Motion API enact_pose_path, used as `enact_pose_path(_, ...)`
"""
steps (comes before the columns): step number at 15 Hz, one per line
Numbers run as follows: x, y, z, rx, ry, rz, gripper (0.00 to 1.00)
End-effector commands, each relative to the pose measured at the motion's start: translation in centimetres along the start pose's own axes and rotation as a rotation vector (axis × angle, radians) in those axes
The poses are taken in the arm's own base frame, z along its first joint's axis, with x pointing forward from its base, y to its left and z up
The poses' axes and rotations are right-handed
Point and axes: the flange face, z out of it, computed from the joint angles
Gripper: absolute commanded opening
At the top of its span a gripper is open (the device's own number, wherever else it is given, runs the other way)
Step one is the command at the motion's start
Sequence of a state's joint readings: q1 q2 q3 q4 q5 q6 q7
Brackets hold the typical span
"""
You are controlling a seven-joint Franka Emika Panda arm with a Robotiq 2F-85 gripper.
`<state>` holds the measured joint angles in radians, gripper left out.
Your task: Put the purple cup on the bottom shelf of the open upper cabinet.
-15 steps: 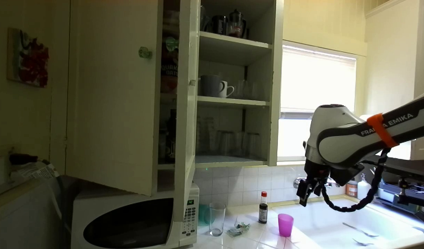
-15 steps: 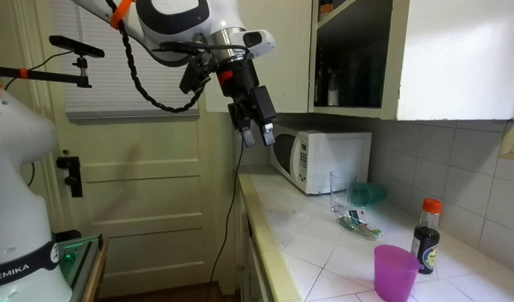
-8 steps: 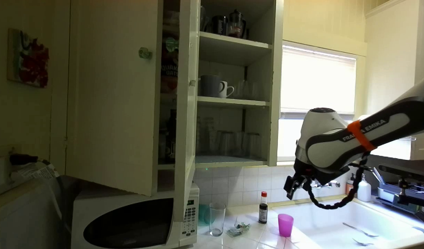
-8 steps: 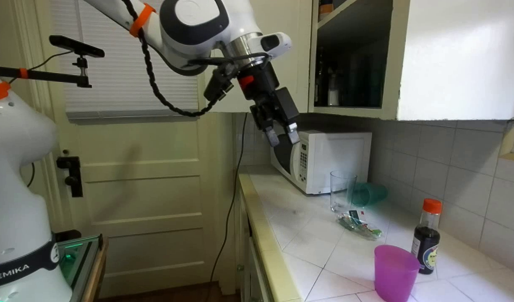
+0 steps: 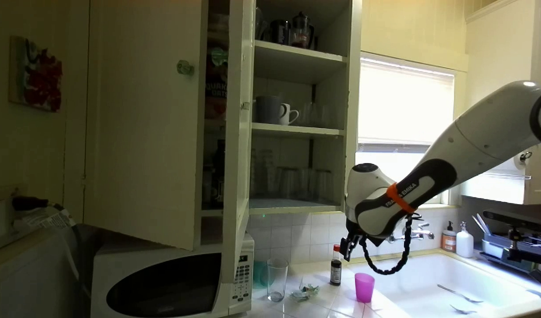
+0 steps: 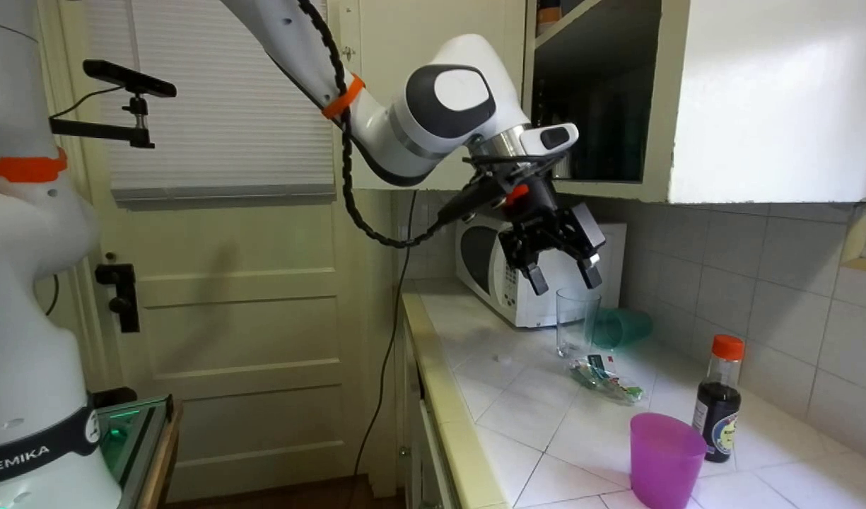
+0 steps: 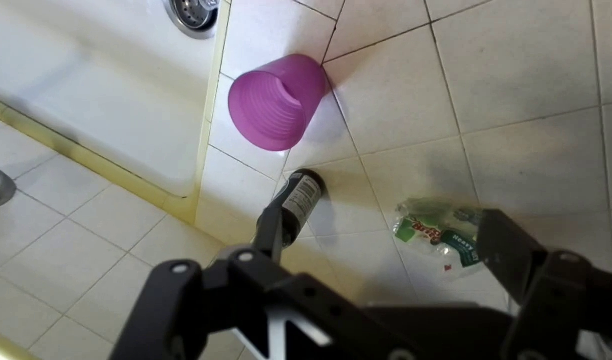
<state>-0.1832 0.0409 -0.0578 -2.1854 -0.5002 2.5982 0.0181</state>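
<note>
Purple cup [image 6: 667, 459] and dark bottle [image 6: 717, 417] with its red cap stand just where they stood half a second ago, upright and near each other on the white tiled counter [image 6: 521, 403], the cup beside the edge of the sink [image 5: 411, 280]. What has changed is the robot arm [image 5: 478, 123]: in both exterior views it has reached farther and come lower, bringing the gripper [image 6: 565, 278] in above the counter, where in an exterior view it now hangs in front of the microwave [image 6: 535, 307]. With that shift, an orange bottle [image 5: 448, 240] behind the sink, partly hidden half a second ago, shows plainly. The gripper itself has not spread; its fingertips were wide apart in the earlier frame and still stand wide apart. In the wrist view the gap between the fingers [image 7: 505, 252] shows bare tile and part of a crumpled plastic packet [image 7: 438, 232], so the gripper holds nothing. One finger overlaps the dark bottle there, though an exterior view shows the two well apart. The cup sits farther up in the wrist view, outside the gap and untouched. Clear glasses [image 5: 289, 183] occupy the bottom shelf [image 5: 292, 204] of the open upper cabinet [image 5: 350, 110], unchanged.
</note>
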Motion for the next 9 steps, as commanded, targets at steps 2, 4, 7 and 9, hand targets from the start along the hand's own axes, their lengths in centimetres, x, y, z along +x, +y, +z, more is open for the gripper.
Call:
enact_pose_path(2, 0.8, -2.1, 5.7, 0.011, -0.087, -0.033, 1.00)
enact_pose_path(4, 0.5, -3.1, 7.3, 0.054, -0.139, -0.010, 1.00)
enact_pose_path(7, 0.3, -3.3, 7.3, 0.050, -0.114, -0.022, 1.00)
enact_pose_path(9, 0.0, -2.7, 6.5, -0.018, -0.110, -0.006, 1.00)
